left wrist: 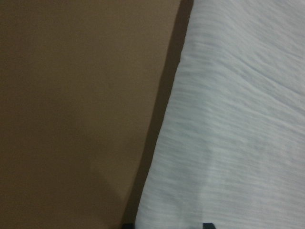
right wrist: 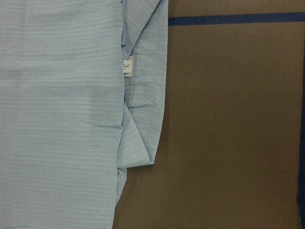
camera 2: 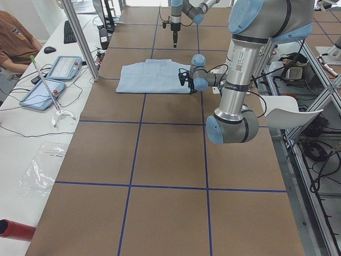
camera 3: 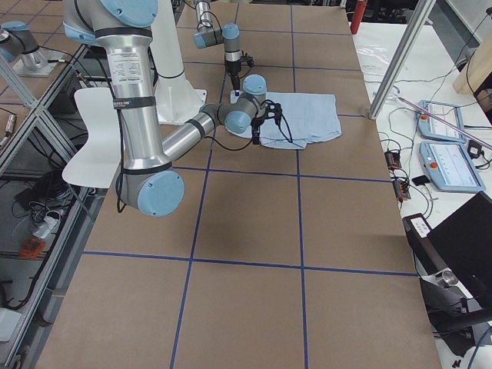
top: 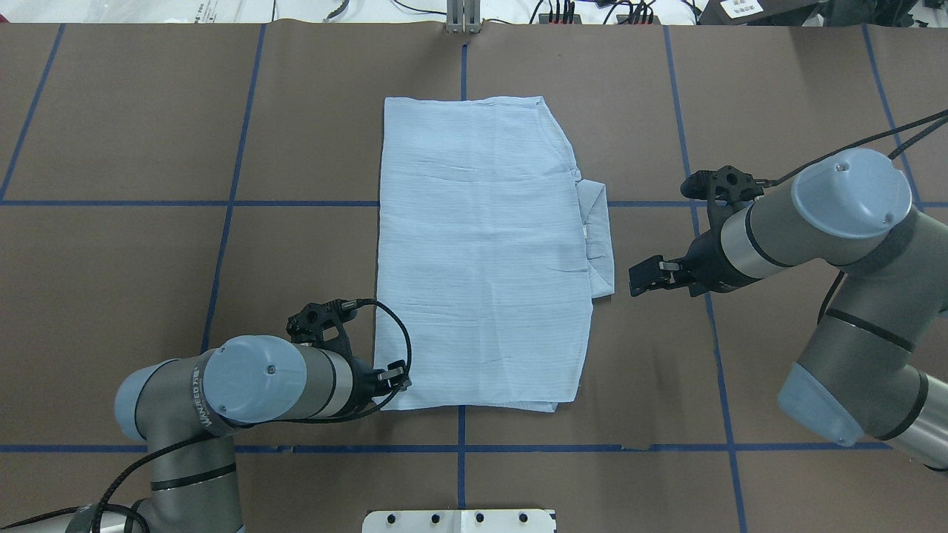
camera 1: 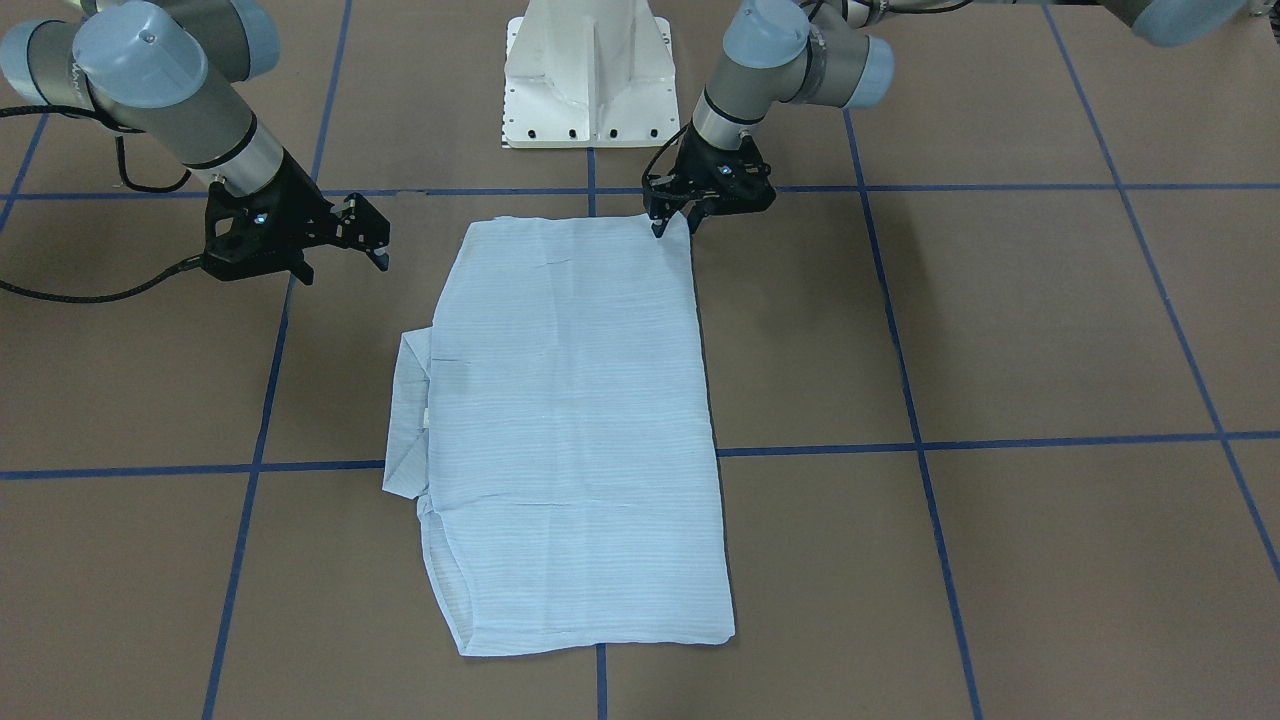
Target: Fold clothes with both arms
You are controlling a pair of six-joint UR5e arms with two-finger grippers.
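Shirt (top: 481,259) folded flat, centre of overhead view.
Left gripper (top: 396,379) jaws apart over its lower-left corner; right gripper (top: 643,279) spread wide, right of collar (top: 600,244), clear of cloth.

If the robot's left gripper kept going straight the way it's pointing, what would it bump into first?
Most likely the shirt: the left gripper points down at its corner nearest the robot, jaws apart over the cloth's edge. The table lies right beneath. How high it hangs is unclear.
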